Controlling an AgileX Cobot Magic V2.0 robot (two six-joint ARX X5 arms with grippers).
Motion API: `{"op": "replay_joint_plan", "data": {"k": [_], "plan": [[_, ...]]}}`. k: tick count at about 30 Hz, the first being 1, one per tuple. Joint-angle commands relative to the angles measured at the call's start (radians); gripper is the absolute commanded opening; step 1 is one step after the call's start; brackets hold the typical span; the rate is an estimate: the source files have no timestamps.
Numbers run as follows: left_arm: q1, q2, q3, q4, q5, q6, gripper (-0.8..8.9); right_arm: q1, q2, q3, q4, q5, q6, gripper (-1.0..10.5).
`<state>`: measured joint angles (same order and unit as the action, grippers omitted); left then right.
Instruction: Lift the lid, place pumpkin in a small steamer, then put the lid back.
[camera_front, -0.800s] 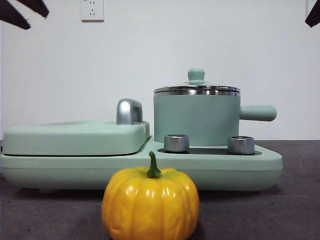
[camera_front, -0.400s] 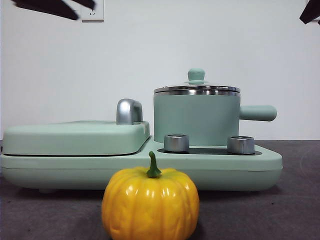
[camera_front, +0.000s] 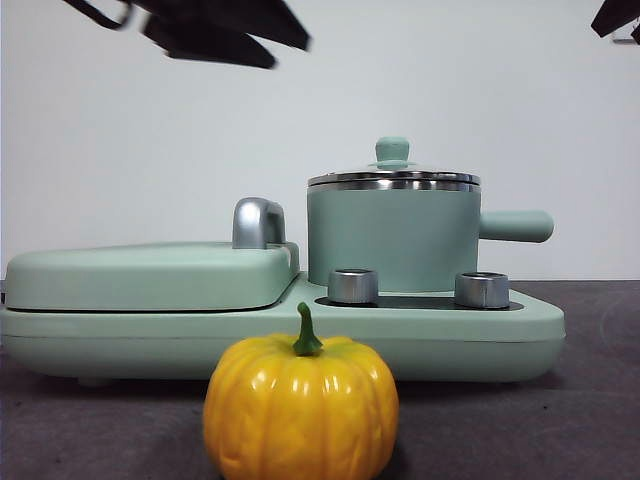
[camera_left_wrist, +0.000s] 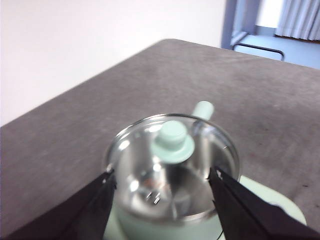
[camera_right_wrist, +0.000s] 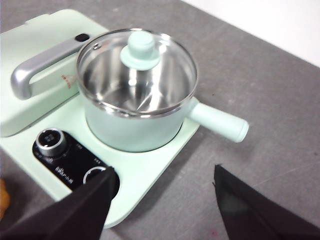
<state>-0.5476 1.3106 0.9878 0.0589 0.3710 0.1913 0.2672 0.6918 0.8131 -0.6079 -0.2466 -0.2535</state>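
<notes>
Item, lid (camera_front: 393, 176): seated on the small steamer (camera_front: 392, 238), knob up, so it must come off first. Item, my left gripper (camera_left_wrist: 161, 181): jaws spread wide, still up and to the left of the pot, moving right toward that knob; my right gripper (camera_right_wrist: 162, 186), also spread, waits off to the handle side. Item, pumpkin (camera_front: 300, 404): upright on the table before the cooker base (camera_front: 520, 330), apart from both grippers.

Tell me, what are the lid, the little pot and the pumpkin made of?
The lid looks like clear glass, since you can see the pot's shiny inside through it, with a steel rim and a matte mint knob, maybe plastic. The small steamer looks like metal: mint-painted outside, mirror-bright inside. The pumpkin looks like glossy plastic, with bright glints on its ribs.
</notes>
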Motion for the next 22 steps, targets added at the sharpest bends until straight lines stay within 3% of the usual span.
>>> {"op": "replay_joint_plan", "data": {"k": [1, 8, 15, 22], "plan": [[-0.035, 0.066, 0.056, 0.040, 0.004, -0.002, 3.09, 0.003, 0.006, 0.013, 0.013, 0.001, 0.012, 3.2], [-0.095, 0.237, 0.198, 0.044, 0.004, -0.007, 3.09, 0.003, 0.006, 0.013, 0.013, 0.001, 0.011, 3.2], [-0.103, 0.387, 0.340, 0.043, 0.003, -0.068, 3.09, 0.003, 0.006, 0.013, 0.010, 0.000, 0.011, 3.2], [-0.103, 0.457, 0.379, 0.043, -0.014, -0.077, 3.09, 0.003, 0.006, 0.013, 0.008, 0.000, 0.011, 3.2]]}}
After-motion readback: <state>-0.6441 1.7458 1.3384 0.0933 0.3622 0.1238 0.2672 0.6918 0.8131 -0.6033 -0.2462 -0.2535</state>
